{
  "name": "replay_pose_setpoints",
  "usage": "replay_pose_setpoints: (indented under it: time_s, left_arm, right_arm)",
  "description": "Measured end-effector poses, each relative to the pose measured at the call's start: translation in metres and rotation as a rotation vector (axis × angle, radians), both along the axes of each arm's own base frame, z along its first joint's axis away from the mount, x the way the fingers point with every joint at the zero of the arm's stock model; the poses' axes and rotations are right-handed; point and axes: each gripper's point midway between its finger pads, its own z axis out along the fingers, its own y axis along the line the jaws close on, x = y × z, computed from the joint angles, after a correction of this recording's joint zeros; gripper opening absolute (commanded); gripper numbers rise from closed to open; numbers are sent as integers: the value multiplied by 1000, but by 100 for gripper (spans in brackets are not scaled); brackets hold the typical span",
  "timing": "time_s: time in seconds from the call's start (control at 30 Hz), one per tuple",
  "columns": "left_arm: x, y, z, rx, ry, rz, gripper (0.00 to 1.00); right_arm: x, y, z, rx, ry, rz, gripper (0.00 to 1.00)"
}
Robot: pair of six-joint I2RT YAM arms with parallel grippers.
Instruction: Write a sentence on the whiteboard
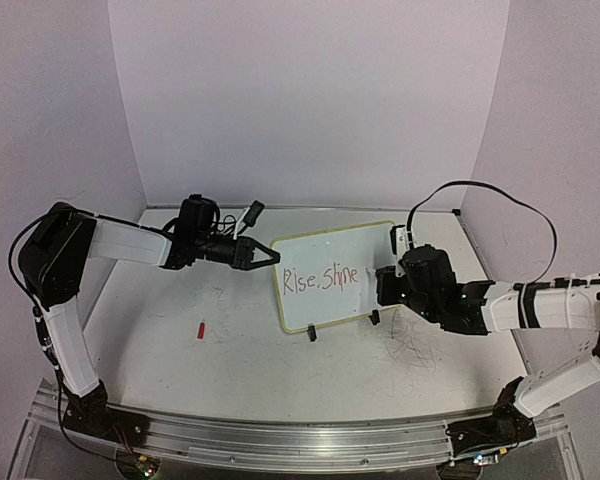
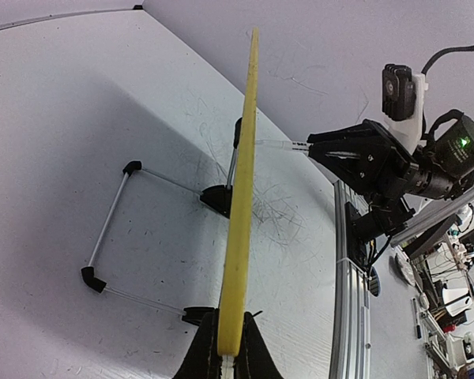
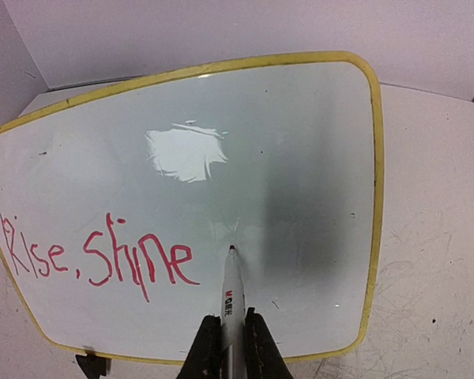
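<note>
The whiteboard (image 1: 330,250) stands tilted on its black feet mid-table, white with a yellow rim (image 2: 241,197). Red words reading "Rise, Shine" (image 1: 320,279) run across its lower left (image 3: 103,257). My left gripper (image 1: 270,257) is shut on the board's left edge; the left wrist view shows both fingers pinching the yellow rim (image 2: 230,347). My right gripper (image 3: 232,332) is shut on a white marker (image 3: 233,284). The marker's red tip sits at the board face just right of the last letter. From above, the right gripper (image 1: 385,285) is at the board's right side.
A small red marker cap (image 1: 200,329) lies on the table, left of the board. Old black scribbles (image 1: 415,345) mark the tabletop under the right arm. The board's wire stand (image 2: 110,229) juts out behind it. An aluminium rail (image 1: 300,440) runs along the near edge.
</note>
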Motion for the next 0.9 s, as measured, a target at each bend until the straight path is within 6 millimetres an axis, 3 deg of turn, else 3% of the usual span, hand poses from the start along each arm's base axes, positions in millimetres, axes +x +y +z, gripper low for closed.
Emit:
replay_pose_setpoints:
  time_s: [0.57,0.9]
  left_arm:
    - [0,0,0,0,-1,0,0]
    - [0,0,0,1,-1,1,0]
  right_arm:
    - [-7,9,-5,13,28,37,0]
    - [-14,5,-20,7,68,26,0]
